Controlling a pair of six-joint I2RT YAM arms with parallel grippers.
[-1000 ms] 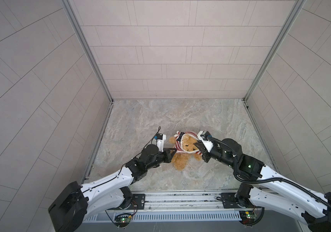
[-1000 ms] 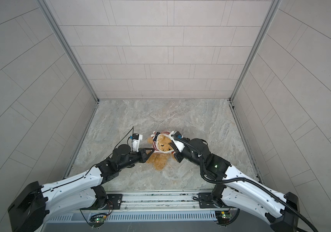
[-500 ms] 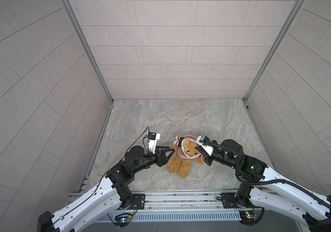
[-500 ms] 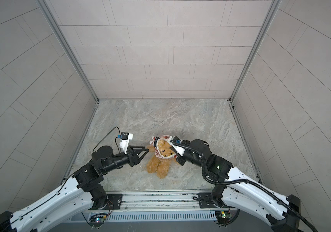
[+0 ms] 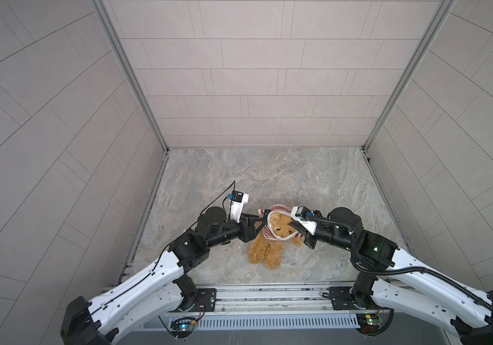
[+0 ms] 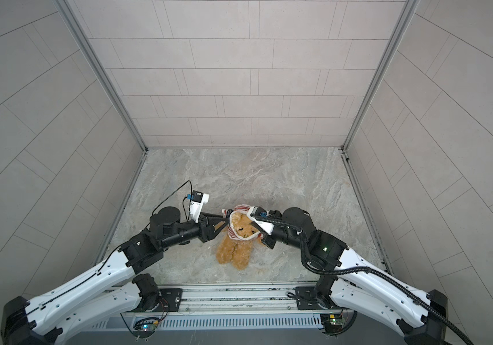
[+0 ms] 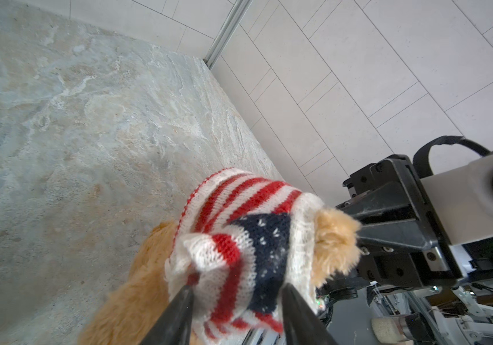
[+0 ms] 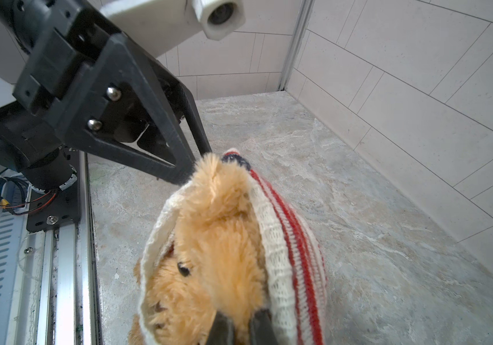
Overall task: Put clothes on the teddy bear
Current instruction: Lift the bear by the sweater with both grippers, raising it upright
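The teddy bear (image 5: 266, 254) (image 6: 234, 254) sits on the marble floor near the front. A red-and-white striped sweater (image 5: 275, 208) (image 6: 240, 207) with a navy patch covers its head like a hood. My left gripper (image 5: 264, 218) (image 6: 226, 218) is open. In the left wrist view it (image 7: 238, 288) has one finger on each side of the sweater (image 7: 239, 215), beside the bear (image 7: 137, 298). My right gripper (image 5: 293, 224) (image 6: 253, 224) (image 8: 240, 324) is shut on golden fur of the bear's head (image 8: 218, 239), right beside the sweater's white hem (image 8: 272, 254).
Tiled walls close in the marble floor (image 5: 269, 179) on three sides. A metal rail (image 5: 269, 294) carrying both arm bases runs along the front edge. The two arms nearly meet over the bear.
My left gripper let go of the sweater, opened and pulled back. It has now come forward again with its jaws apart round the sweater. The bear has shifted slightly toward the front. My right gripper stayed shut.
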